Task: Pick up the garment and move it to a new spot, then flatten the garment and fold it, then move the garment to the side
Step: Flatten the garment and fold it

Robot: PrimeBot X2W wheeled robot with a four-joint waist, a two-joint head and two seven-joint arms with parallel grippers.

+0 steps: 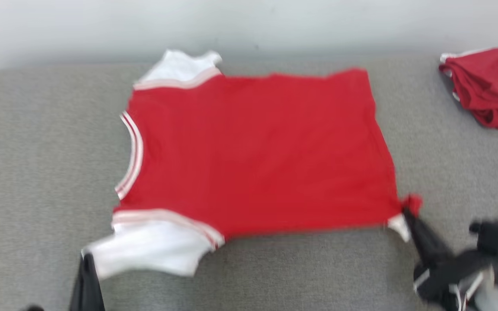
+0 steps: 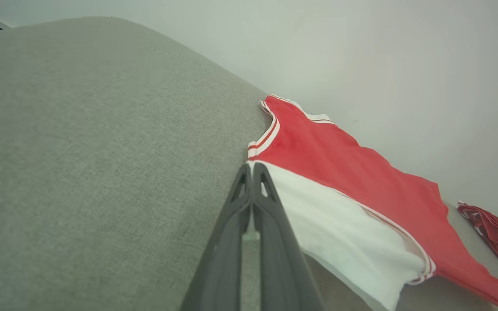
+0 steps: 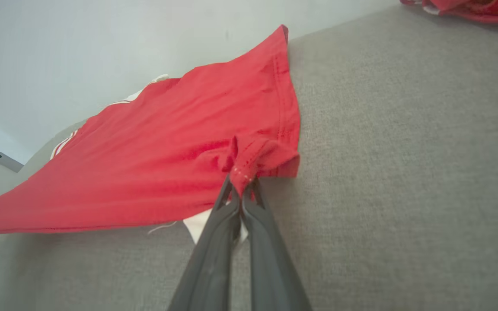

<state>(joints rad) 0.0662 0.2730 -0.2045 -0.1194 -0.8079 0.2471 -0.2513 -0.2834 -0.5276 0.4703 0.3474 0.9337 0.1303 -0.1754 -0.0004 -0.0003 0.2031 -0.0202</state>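
Observation:
A red garment [image 1: 257, 151] with white sleeves and striped trim lies spread nearly flat on the grey surface [image 1: 37, 172], collar to the left. My left gripper [image 1: 87, 258] is shut on the near white sleeve's corner [image 2: 318, 216], its tips [image 2: 251, 166] pinching the cloth edge. At the near right hem corner, my right gripper [image 1: 406, 212] is shut on bunched red fabric [image 3: 249, 160], lifting it slightly. In the right wrist view the garment [image 3: 167, 147] stretches away to the left.
A second red garment [image 1: 489, 86] lies crumpled at the far right of the surface, also seen as a red heap [image 2: 497, 235] and a red bundle [image 3: 469, 8]. A pale wall [image 1: 249, 26] runs behind the surface.

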